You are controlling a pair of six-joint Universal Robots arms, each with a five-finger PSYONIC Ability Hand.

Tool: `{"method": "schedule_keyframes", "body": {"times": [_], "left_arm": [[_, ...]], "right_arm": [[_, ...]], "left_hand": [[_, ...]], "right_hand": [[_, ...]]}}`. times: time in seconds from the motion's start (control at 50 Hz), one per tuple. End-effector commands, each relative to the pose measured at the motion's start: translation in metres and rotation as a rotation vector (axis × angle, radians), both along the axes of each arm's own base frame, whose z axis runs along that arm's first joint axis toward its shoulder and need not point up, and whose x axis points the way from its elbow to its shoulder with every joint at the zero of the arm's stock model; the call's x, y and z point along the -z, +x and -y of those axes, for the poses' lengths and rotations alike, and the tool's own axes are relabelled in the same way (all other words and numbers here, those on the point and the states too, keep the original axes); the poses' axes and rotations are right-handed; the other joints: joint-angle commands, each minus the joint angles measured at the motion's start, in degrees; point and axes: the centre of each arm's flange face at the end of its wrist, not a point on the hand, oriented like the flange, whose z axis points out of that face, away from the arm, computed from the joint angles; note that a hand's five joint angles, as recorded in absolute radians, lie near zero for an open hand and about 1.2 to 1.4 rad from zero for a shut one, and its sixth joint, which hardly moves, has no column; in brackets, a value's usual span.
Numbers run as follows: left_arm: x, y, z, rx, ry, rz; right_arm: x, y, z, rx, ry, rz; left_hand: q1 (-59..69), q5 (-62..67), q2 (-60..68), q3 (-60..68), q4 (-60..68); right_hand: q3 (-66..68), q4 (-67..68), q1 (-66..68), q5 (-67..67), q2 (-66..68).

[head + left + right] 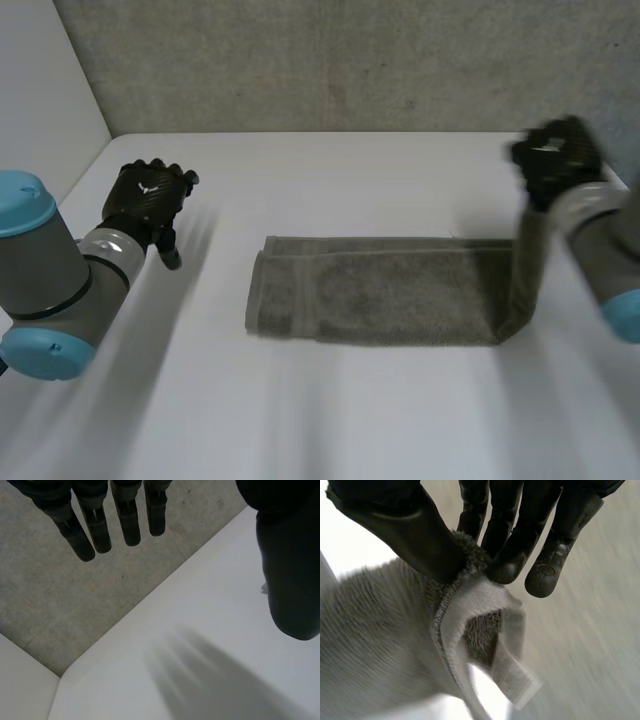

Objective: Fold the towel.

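Observation:
A grey-brown towel (380,290) lies folded in a long strip across the middle of the white table (330,420). Its right end hangs lifted off the table from my right hand (553,160), which is raised at the table's back right. In the right wrist view the thumb and fingers of that hand (420,535) pinch the towel's edge (470,595), with the hem dangling below. My left hand (148,200) hovers left of the towel, apart from it, and its fingers (90,525) are straight and hold nothing.
A grey speckled wall (350,60) rises behind the table's back edge. A white side panel (40,90) stands at the left. Bare table surface lies in front of the towel and around the left hand.

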Motion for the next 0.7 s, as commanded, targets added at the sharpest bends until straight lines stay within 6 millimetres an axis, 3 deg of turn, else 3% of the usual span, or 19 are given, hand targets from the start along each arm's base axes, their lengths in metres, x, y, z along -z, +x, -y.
{"method": "schedule_keyframes", "body": {"times": [0.02, 0.04, 0.06, 0.1, 0.2, 0.46, 0.58, 0.6, 0.62, 0.64, 0.66, 0.7], "left_arm": [[0.0, -0.005, -0.004, 0.014, 0.001, -0.003], [0.0, -0.005, -0.004, 0.014, 0.001, -0.003], [0.001, -0.006, -0.005, 0.017, 0.004, -0.002], [0.001, -0.006, -0.005, 0.017, 0.004, -0.002], [0.004, -0.006, -0.006, 0.02, 0.013, 0.0], [0.006, -0.007, -0.004, 0.02, 0.017, 0.002], [0.006, -0.006, -0.005, 0.019, 0.016, 0.0], [0.006, -0.006, -0.005, 0.019, 0.016, 0.0], [0.005, -0.006, -0.005, 0.019, 0.015, 0.0], [0.005, -0.006, -0.005, 0.019, 0.015, 0.0], [0.004, -0.006, -0.005, 0.019, 0.012, -0.001], [0.004, -0.006, -0.005, 0.017, 0.013, -0.001]], "right_arm": [[0.026, 0.111, -0.089, -0.394, 0.019, 0.044], [0.038, 0.126, -0.104, -0.463, 0.037, 0.029], [0.038, 0.127, -0.104, -0.463, 0.037, 0.029], [0.065, 0.143, -0.125, -0.551, 0.106, 0.005], [0.089, 0.148, -0.134, -0.614, 0.17, -0.017], [0.075, 0.157, -0.125, -0.63, 0.172, 0.081], [0.074, 0.163, -0.135, -0.729, 0.202, 0.107], [0.074, 0.164, -0.137, -0.759, 0.206, 0.107], [0.074, 0.164, -0.137, -0.76, 0.206, 0.107], [0.075, 0.164, -0.138, -0.772, 0.214, 0.107], [0.076, 0.162, -0.137, -0.763, 0.217, 0.107], [0.075, 0.16, -0.134, -0.743, 0.215, 0.109]], "left_hand": [[-4.5, -12.3, -3.9, -3.3, -4.2], [-4.5, -12.3, -3.9, -3.3, -4.2], [-4.5, -12.3, -3.9, -3.3, -4.2], [-4.5, -12.3, -3.9, -3.3, -4.2], [-4.5, -12.3, -3.9, -3.3, -4.2], [-4.3, -12.2, -3.7, -3.2, -4.0], [-4.3, -12.2, -3.7, -3.2, -4.0], [-4.3, -12.2, -3.7, -3.2, -4.0], [-4.3, -12.2, -3.7, -3.2, -4.0], [-4.3, -12.2, -3.7, -3.2, -4.0], [-4.3, -12.2, -3.7, -3.2, -4.0], [-4.5, -12.3, -3.9, -3.3, -4.2]], "right_hand": [[3.5, 3.2, 4.9, 3.8, 5.5], [3.5, 3.2, 4.9, 3.8, 5.5], [3.5, 3.2, 4.9, 3.8, 5.5], [3.5, 3.2, 4.9, 3.8, 5.5], [3.5, 3.2, 4.9, 3.8, 5.5], [3.5, 3.2, 4.9, 3.8, 5.5], [3.5, 3.2, 4.9, 3.8, 5.5], [-22.1, -22.4, -20.7, -21.7, -20.1], [-22.4, -22.6, -20.9, -22.0, -20.3], [-59.7, -59.9, -58.2, -59.3, -57.6], [-66.5, -66.8, -65.1, -66.2, -64.5], [-66.5, -66.8, -65.1, -66.2, -64.5]]}}
